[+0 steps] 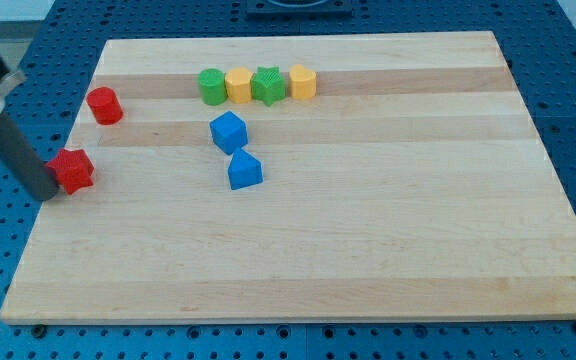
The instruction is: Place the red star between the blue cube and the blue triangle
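Observation:
The red star [72, 170] lies near the board's left edge. My tip [46, 192] sits just to the view's left of it, touching or almost touching its left side. The blue cube [228, 131] lies left of the board's middle, and the blue triangle [244, 170] sits just below it, slightly to the right, with only a narrow gap between them. Both blue blocks are well to the right of the red star.
A red cylinder [104, 105] lies above the red star. A row of blocks sits near the top: green cylinder [211, 86], yellow block [238, 86], green star [268, 86], yellow block [302, 82]. The wooden board [368, 250] lies on a blue table.

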